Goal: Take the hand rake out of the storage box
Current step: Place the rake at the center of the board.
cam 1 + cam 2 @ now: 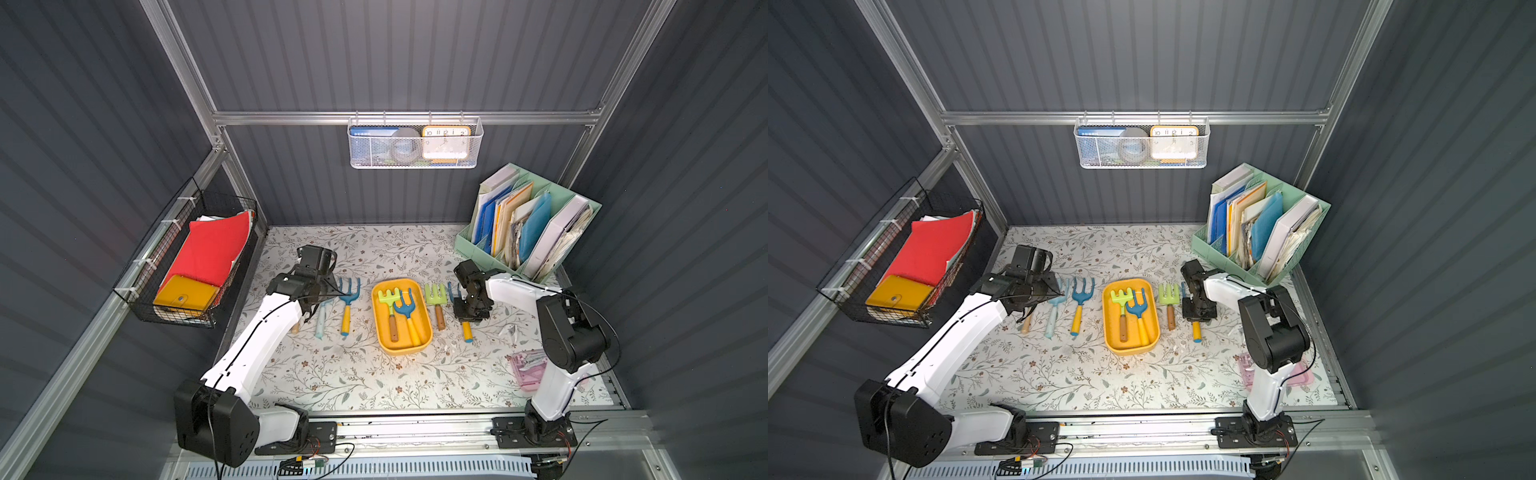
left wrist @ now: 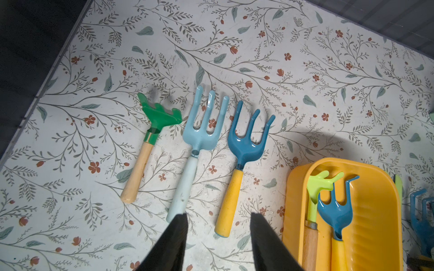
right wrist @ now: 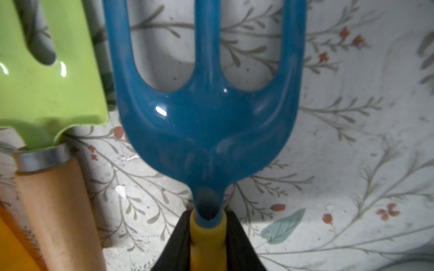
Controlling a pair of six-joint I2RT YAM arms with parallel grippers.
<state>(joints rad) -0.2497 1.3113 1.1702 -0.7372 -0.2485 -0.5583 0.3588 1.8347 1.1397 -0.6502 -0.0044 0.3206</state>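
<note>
The yellow storage box (image 1: 375,316) (image 1: 1105,316) (image 2: 375,223) sits mid-table. Inside it lie a lime-green hand rake with a wooden handle (image 1: 388,297) (image 2: 314,187) and a blue one with a yellow handle (image 1: 404,308) (image 2: 335,213). To the right of the box, my right gripper (image 1: 468,318) (image 3: 207,218) is shut on the yellow handle of another blue hand rake (image 3: 206,131), low over the table. My left gripper (image 1: 322,293) (image 2: 218,215) hangs open and empty, left of the box.
Three tools lie left of the box: a green rake (image 2: 162,115), a light-blue fork (image 2: 202,131) and a blue fork (image 2: 246,143). A lime rake (image 1: 435,296) lies right of it. Mint file organiser (image 1: 528,220) back right, pink case (image 1: 528,368) front right.
</note>
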